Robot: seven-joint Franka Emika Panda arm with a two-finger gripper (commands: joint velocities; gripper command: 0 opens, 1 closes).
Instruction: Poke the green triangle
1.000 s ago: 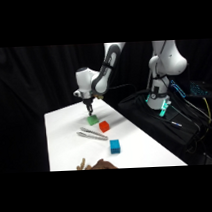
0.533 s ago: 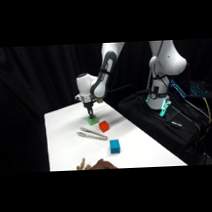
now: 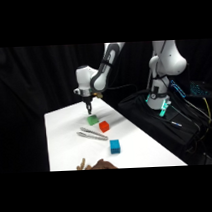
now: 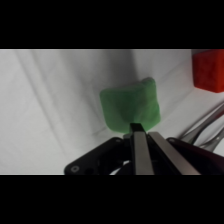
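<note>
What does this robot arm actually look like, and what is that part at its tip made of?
The arm is white and rounded, with dark bands at its joints; its base stands at the table's far side with a teal-lit part low on it. The gripper looks dark and narrow from the side. In the wrist view it shows a black linkage and two slim grey metal fingers.

Background is dark throughout; black curtain (image 3: 38, 82) hangs in folds behind the white table (image 3: 65, 141). To the table's right stands a black-covered surface (image 3: 159, 119) carrying cables and a small teal-lit device (image 3: 164, 107). Light falls on the tabletop only; no walls, floor or windows discernible.
</note>
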